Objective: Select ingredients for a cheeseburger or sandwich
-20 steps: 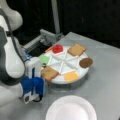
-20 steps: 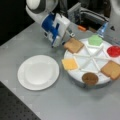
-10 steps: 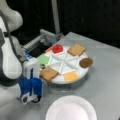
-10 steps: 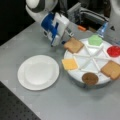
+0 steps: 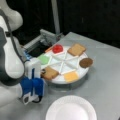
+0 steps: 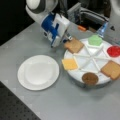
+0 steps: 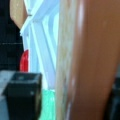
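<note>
Six toy ingredients lay in the wedge compartments of the tray [image 5: 75, 79] [image 6: 75, 75], one per wedge, with no further wedges. Taking the tray's hub as landmark, in a front view the tomato [image 5: 57, 48] sat to the upper left of the hub, a toast [image 5: 76, 49] to its upper right, the patty [image 5: 86, 62] to its right, the cheese [image 5: 71, 76] below it, the lettuce [image 5: 44, 59] to its left, and the second toast [image 5: 50, 73] to its lower left. In a front view from the opposite side the same pieces appeared as lettuce [image 6: 95, 40] above the hub, tomato [image 6: 114, 51] to its upper right, toast [image 6: 112, 70] to its lower right, patty [image 6: 90, 78] below it, cheese [image 6: 69, 64] to its lower left, and toast [image 6: 74, 45] to its upper left.

The gripper [image 5: 42, 73] [image 6: 67, 39] stood at the tray's rim, its fingers reaching the outer edge of the second toast; the wrist view was filled by that toast's [image 7: 87, 60] brown edge, seen just beside one dark finger [image 7: 23, 96], with tomato [image 7: 24, 61] and lettuce [image 7: 47, 105] behind. The jaws were still closing, not yet clenched on the toast.

The plate [image 5: 71, 110] [image 6: 38, 72] lay just beside the tray, carrying no pieces; no sandwich had been stacked.
</note>
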{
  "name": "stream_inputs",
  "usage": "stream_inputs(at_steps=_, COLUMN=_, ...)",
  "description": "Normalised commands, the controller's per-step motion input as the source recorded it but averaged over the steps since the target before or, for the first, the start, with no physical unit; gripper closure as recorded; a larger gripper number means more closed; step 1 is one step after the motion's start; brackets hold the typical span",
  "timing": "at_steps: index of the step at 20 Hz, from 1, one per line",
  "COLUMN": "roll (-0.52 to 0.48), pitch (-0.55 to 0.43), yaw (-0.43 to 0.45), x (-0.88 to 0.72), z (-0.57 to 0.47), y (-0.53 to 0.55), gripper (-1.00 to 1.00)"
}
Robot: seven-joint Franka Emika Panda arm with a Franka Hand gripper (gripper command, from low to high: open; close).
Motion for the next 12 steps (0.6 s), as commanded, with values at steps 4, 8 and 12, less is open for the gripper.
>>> stream_inputs(at_steps=4, roll=0.076, pitch=0.028, yaw=0.136, x=0.17, z=-0.17, y=-0.09, gripper=1.0)
stream_inputs(at_steps=8, roll=0.076, pitch=0.03, yaw=0.137, x=0.17, z=-0.16, y=-0.11, gripper=1.0)
stream_inputs(at_steps=12, roll=0.092, pitch=0.046, yaw=0.157, x=0.17, z=-0.12, y=-0.22, gripper=1.0)
